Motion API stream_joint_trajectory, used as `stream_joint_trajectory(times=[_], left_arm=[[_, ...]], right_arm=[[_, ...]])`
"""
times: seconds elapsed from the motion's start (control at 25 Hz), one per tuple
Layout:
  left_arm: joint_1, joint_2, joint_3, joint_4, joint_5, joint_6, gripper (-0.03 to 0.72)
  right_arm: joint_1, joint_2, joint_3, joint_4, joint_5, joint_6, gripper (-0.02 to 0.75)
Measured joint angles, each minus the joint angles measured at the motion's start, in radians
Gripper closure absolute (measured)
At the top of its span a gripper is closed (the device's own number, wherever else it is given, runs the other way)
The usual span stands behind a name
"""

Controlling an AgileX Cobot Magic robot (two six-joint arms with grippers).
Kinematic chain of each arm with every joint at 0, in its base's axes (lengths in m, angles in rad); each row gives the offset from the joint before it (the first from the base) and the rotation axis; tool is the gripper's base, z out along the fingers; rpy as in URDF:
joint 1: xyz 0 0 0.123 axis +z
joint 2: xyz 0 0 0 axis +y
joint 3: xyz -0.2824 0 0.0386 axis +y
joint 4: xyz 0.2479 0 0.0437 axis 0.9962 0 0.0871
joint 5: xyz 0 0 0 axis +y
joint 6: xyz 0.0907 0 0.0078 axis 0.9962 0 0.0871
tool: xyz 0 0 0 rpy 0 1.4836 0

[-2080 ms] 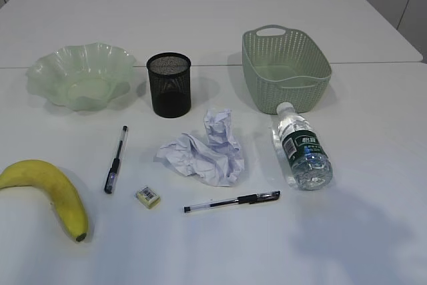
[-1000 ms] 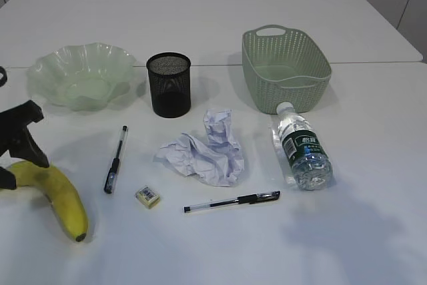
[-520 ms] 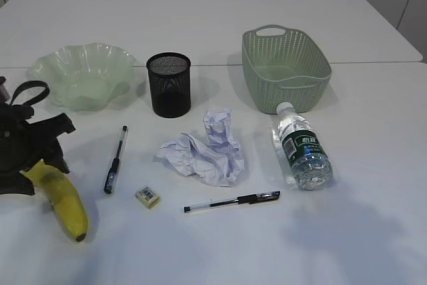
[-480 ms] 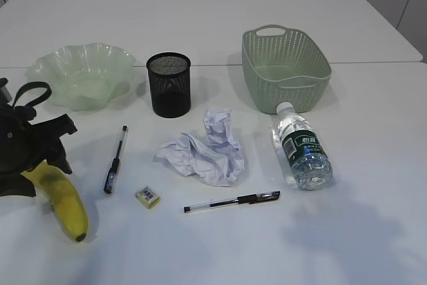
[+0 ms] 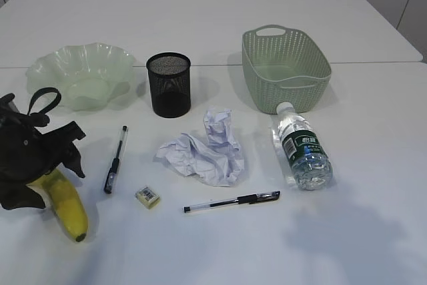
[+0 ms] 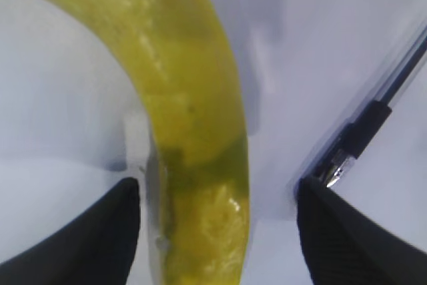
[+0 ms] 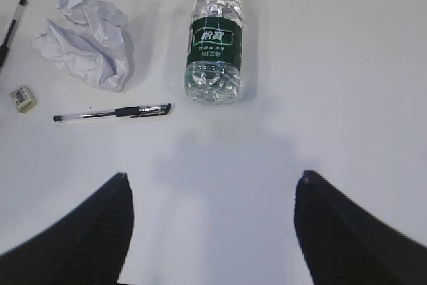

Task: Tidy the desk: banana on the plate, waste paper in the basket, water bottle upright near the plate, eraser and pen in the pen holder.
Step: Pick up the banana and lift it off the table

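step: grasping banana | banana: lying well in front of plate, on table | left gripper: spread, straddling banana, not yet pinching | advice: centring fingers on banana's thick middle, closing gently to avoid bruising

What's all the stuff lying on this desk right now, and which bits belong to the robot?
Banana: one, yellow, front left.
Plate: one, pale green, wavy, back left.
Pen holder: one, black mesh, beside plate.
Basket: one, grey-green, back right.
Waste paper: one, white, centre.
Water bottle: one, clear, green label, lying right.
Pens: two, black; left, front centre.
Eraser: one, cream, front.
Left gripper: black, open astride banana.
Right gripper: black, open above table.
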Motion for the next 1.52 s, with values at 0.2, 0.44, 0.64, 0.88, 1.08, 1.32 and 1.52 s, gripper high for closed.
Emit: stream_joint_trajectory(times=[0.2, 0.44, 0.64, 0.88, 1.08, 1.32, 1.52], left_arm=[[0.0, 0.029, 0.0, 0.0, -0.027, -0.006, 0.165], [0.0, 0.056, 0.0, 0.002, -0.048, -0.006, 0.167], [0.0, 0.06, 0.0, 0.004, -0.058, -0.006, 0.2], [0.0, 0.06, 0.0, 0.016, -0.072, -0.008, 0.323], [-0.001, 0.06, 0.0, 0.032, -0.072, -0.008, 0.363], [-0.001, 0.079, -0.005, 0.05, -0.06, -0.01, 0.334], [-0.001, 0.079, -0.005, 0.051, -0.058, -0.01, 0.365]], right_arm=[[0.0, 0.0, 0.0, 0.001, 0.0, -0.002, 0.182], [0.0, 0.0, 0.0, 0.002, 0.0, -0.006, 0.182], [0.0, 0.0, 0.0, 0.002, 0.0, -0.006, 0.182], [0.0, 0.0, 0.0, 0.002, 0.0, -0.008, 0.182], [0.0, 0.0, 0.0, 0.002, 0.0, -0.008, 0.182], [0.0, 0.0, 0.0, 0.002, 0.0, -0.008, 0.182], [0.0, 0.0, 0.0, 0.002, 0.0, -0.01, 0.183]])
